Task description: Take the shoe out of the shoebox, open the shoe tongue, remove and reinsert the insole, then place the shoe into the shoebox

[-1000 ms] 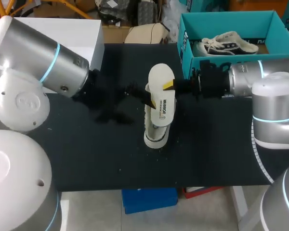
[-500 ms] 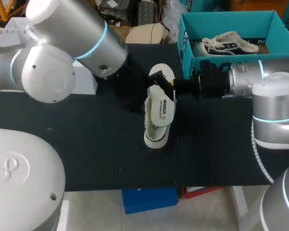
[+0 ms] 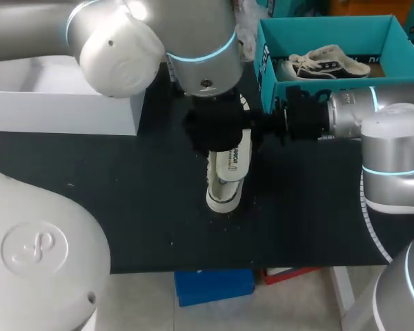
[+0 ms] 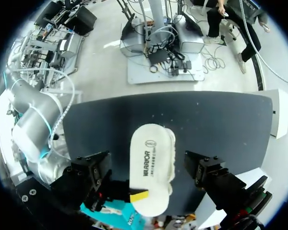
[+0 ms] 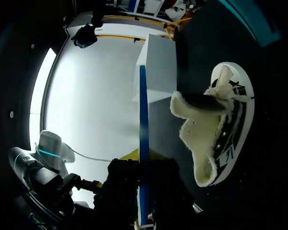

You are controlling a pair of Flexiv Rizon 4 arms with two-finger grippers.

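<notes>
1. Matte black table (image 3: pixel 124 207). A white box (image 3: pixel 62 114) stands at its left rear and the teal shoebox (image 3: pixel 265 62) at its right rear, with a second shoe (image 3: pixel 324 62) lying inside.
2. The shoe (image 3: pixel 226 185) sits mid-table, outside the shoebox – fleecy cream lining, smooth white rubber toe.
3. The flat, oval insole (image 4: pixel 151 153) is held clear above it.
4. The right gripper (image 5: pixel 143 191) pinches the insole between its 2 fingers. The left gripper (image 4: pixel 150 173) – spread wide, touching nothing – has the insole between its fingers.

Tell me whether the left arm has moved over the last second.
Yes. The left arm has swung right across the table, from its left side toward the teal shoebox, and now hangs over the shoe.
</notes>
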